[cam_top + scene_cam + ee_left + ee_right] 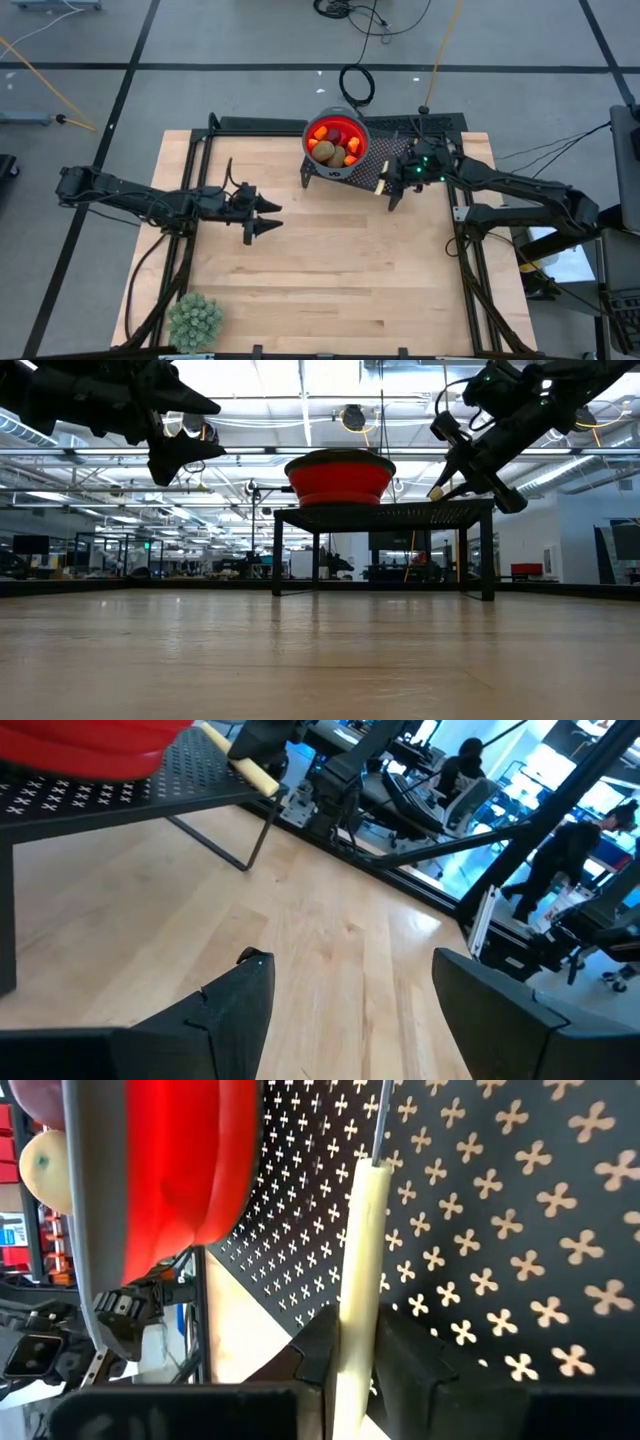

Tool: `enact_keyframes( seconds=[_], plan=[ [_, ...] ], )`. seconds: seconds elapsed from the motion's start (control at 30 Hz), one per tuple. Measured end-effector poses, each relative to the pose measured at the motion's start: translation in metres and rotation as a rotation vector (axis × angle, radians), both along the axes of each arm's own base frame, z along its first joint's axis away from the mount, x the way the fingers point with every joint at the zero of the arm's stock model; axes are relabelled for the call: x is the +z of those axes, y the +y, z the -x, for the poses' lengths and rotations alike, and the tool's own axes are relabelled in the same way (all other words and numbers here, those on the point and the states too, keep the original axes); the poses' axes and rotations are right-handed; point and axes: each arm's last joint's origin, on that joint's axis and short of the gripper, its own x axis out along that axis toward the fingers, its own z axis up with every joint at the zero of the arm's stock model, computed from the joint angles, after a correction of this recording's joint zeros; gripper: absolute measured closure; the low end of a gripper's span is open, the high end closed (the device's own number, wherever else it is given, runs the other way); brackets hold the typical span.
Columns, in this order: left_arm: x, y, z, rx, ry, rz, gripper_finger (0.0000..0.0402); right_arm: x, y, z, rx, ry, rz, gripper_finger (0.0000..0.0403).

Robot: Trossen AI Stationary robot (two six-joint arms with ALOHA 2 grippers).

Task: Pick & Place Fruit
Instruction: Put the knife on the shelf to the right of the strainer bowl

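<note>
Two arms are in view, and only the right one is near the work: the right gripper [392, 192] hangs over the corner of the black perforated stand [372, 172], its jaws pinched narrow on the pale yellow handle of a small knife [358, 1270]. In the right wrist view that handle runs straight out from between the fingers, its long axis in line with them, lying over the cross-punched plate beside the red bowl [337, 140]. The fruit [330, 151], brown kiwi-like ovals with red and orange pieces, sits heaped inside that bowl on the stand, just beside the right gripper and toward the left arm's side of it. The left gripper [268, 218] hovers over bare tabletop [330, 270], well apart from the bowl, jaws spread wide and holding nothing. By my judgement the right arm is much the nearer to the fruit, but its grip is taken up by the knife.
</note>
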Motion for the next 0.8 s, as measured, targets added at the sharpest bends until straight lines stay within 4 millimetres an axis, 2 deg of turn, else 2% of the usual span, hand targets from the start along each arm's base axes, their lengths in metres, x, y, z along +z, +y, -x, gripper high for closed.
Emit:
enact_keyframes(
  seconds=[0.8],
  plan=[
    [0.0002,-0.0008,0.0000,-0.029,-0.002,-0.005,0.0131,-0.0017,-0.0008,-0.0009,-0.035,-0.001,-0.043,0.0351]
  ],
)
